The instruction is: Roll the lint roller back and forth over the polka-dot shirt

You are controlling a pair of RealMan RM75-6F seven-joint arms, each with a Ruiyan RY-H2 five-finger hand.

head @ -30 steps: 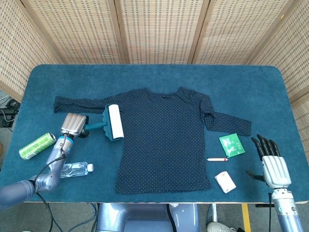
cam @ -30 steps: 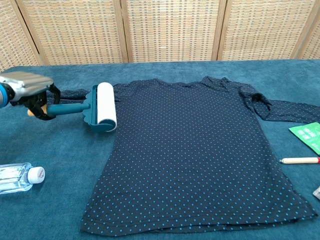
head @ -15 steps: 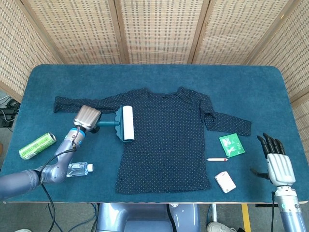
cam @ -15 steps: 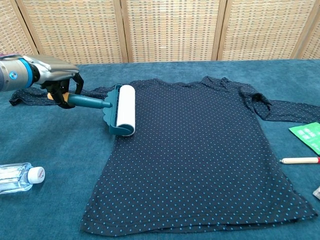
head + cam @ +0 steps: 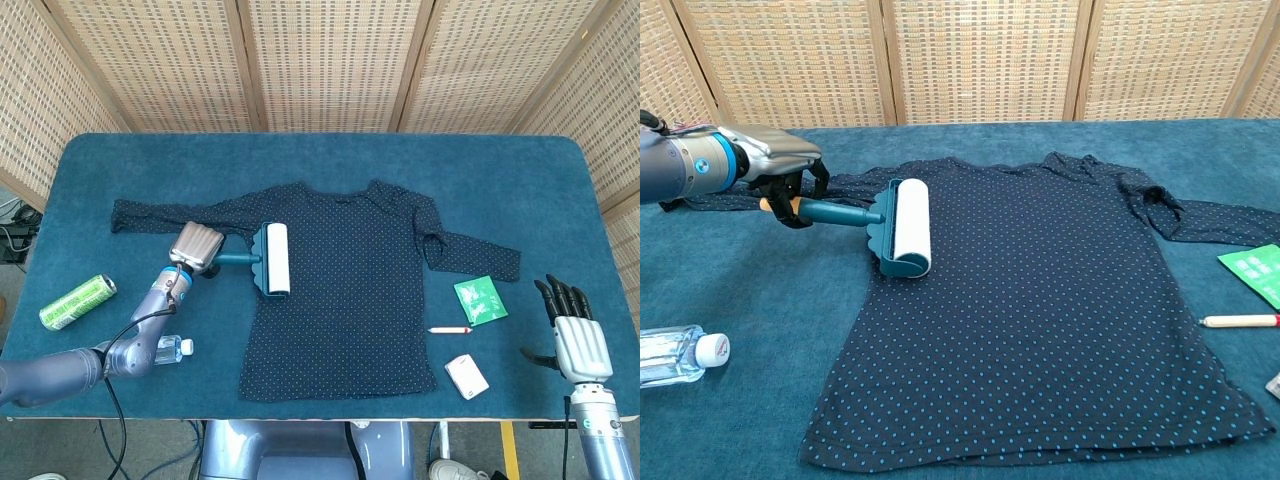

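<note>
My lint roller (image 5: 273,258) (image 5: 905,227), teal-framed with a white drum, lies flat on the polka-dot shirt's (image 5: 345,290) (image 5: 1040,300) edge at about nine o'clock, handle pointing toward nine. The dark navy shirt is spread flat, sleeves out, collar toward twelve.

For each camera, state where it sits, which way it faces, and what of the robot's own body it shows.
Head view: sits high, looking steeply down on the whole blue table; shows both arms, the left robot hand holding the lint roller and the right robot hand apart from everything.
Chest view: sits low at the table's near edge, looking forward across the polka-dot shirt toward the wicker screens; shows only the left arm and hand.
Shared: left hand, roller, shirt, water bottle, pen.
</note>
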